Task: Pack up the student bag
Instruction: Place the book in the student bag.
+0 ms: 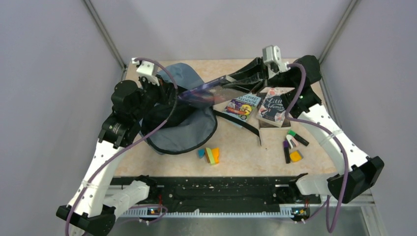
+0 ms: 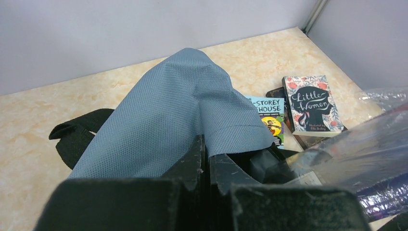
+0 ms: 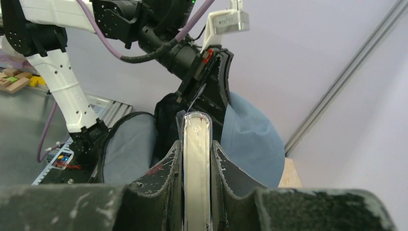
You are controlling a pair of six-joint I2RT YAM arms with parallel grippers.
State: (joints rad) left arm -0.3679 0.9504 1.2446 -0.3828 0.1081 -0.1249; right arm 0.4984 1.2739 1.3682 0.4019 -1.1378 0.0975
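Beige tabletop [image 1: 246, 157], left end effector [image 2: 206, 145] pinching student bag [image 2: 163, 106], right end effector [image 3: 196, 149] clamping wrapped book [image 1: 206, 92], paperback [image 2: 312, 103] nearby

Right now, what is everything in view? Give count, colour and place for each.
backpack: 1, slate blue with black straps, left-centre of table
wrapped book: 1, dark cover in clear plastic, in the air over the backpack
teal book: 1, flat, right of the backpack
Little Women book: 1, navy, right of the teal book
small blocks: about 3, blue, green, orange, near centre
markers: about 3, green and purple, near right
yellow block: 1, beside the markers
table: 1, beige
left gripper: black, shut on backpack fabric
right gripper: black, shut on wrapped book
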